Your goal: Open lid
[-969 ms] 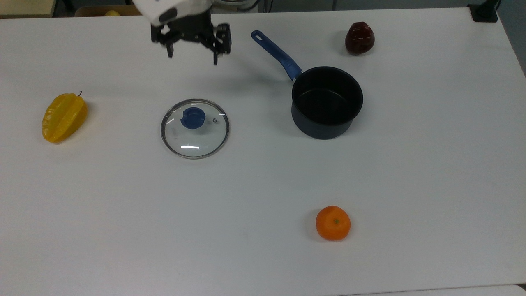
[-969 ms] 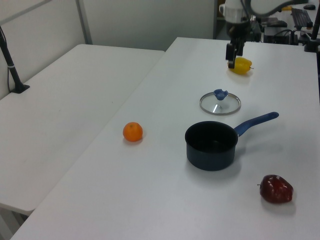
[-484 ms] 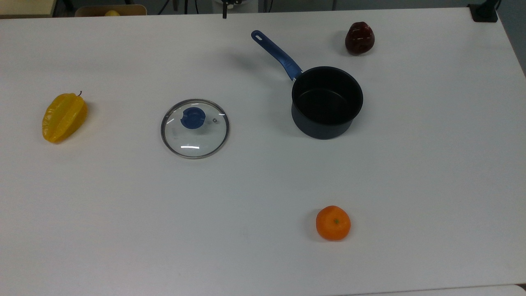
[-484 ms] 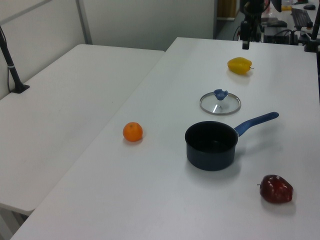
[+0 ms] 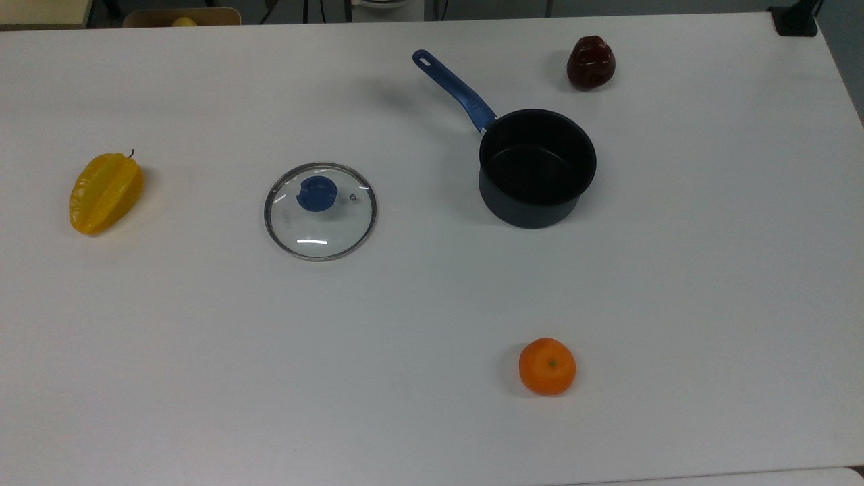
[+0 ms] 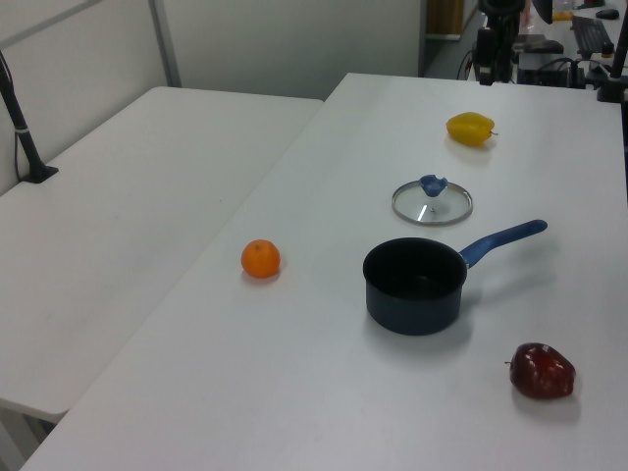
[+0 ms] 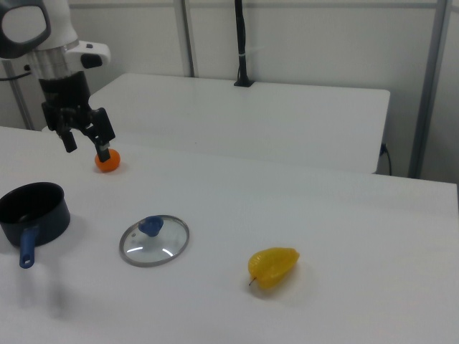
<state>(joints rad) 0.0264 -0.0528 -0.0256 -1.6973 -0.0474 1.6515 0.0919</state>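
The round glass lid (image 5: 319, 210) with a metal rim and a blue knob lies flat on the white table (image 5: 432, 304), apart from the pan; it also shows as the lid (image 6: 432, 201) and the lid (image 7: 154, 240). The dark saucepan (image 5: 536, 169) with a blue handle stands uncovered to the top view's right of the lid. My gripper (image 7: 87, 148) hangs high above the table, up and to the right view's left of the lid, open with nothing between its fingers. In the left view the gripper (image 6: 496, 59) is at the far end of the table.
A yellow starfruit (image 5: 106, 192) lies at the top view's left. An orange (image 5: 547, 366) sits near the front edge, and a dark red apple (image 5: 590, 63) sits behind the pan. A second white table (image 6: 128, 216) adjoins at the left view's left.
The gripper has risen and pulled back from above the lid, leaving the top view. The lid, pan and fruit have not moved.
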